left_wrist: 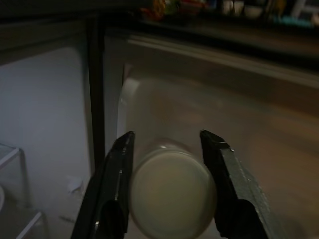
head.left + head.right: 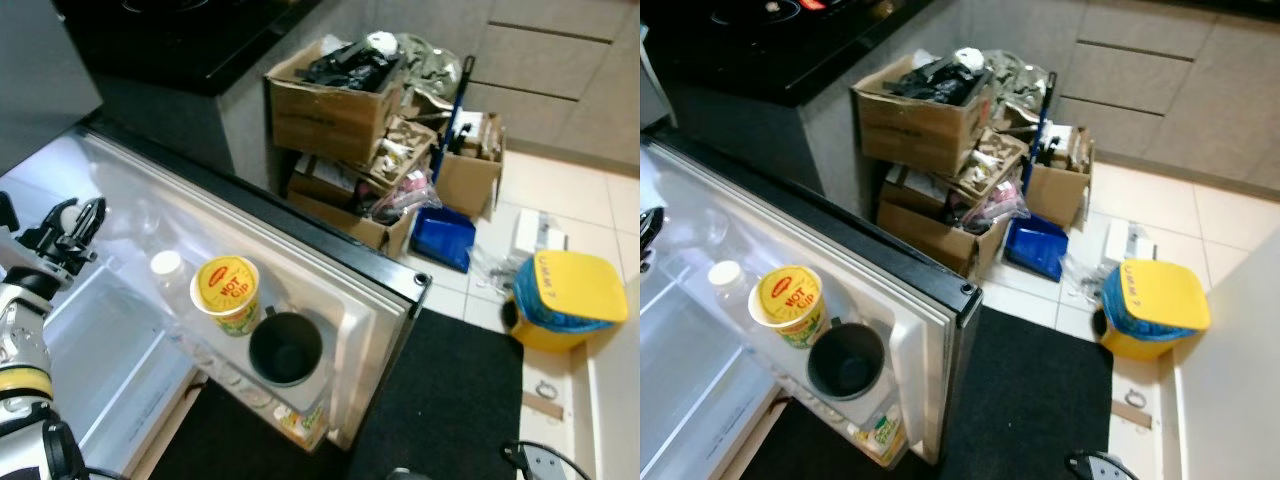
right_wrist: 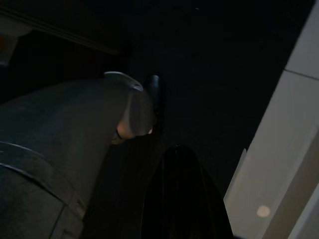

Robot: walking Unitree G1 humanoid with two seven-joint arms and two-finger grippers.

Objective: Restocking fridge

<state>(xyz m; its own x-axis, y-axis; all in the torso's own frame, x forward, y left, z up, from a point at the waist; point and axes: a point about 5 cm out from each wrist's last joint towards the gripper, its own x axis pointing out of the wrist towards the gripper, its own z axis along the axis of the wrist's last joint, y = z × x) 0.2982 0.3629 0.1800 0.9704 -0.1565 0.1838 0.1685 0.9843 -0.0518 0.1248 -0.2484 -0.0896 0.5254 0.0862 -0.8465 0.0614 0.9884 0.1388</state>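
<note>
The fridge stands open, its door (image 2: 352,292) swung out before me. In the door shelf stand a white-capped clear bottle (image 2: 167,268), a yellow noodle cup (image 2: 229,291) and a dark empty mug (image 2: 286,348). My left gripper (image 2: 78,224) hovers at the left over the fridge's white interior (image 2: 95,350). In the left wrist view its two fingers (image 1: 112,191) press on either side of a pale round-topped container (image 1: 172,194). The right wrist view is very dark, with a single black finger (image 3: 180,199) beside a grey rounded shape.
Stacked cardboard boxes of clutter (image 2: 335,95) stand past the door, with a blue tray (image 2: 443,238) on the tiles. A yellow-lidded bin (image 2: 572,298) sits at the right. A black mat (image 2: 450,395) lies by the door's end. A black cooktop (image 2: 180,35) is behind.
</note>
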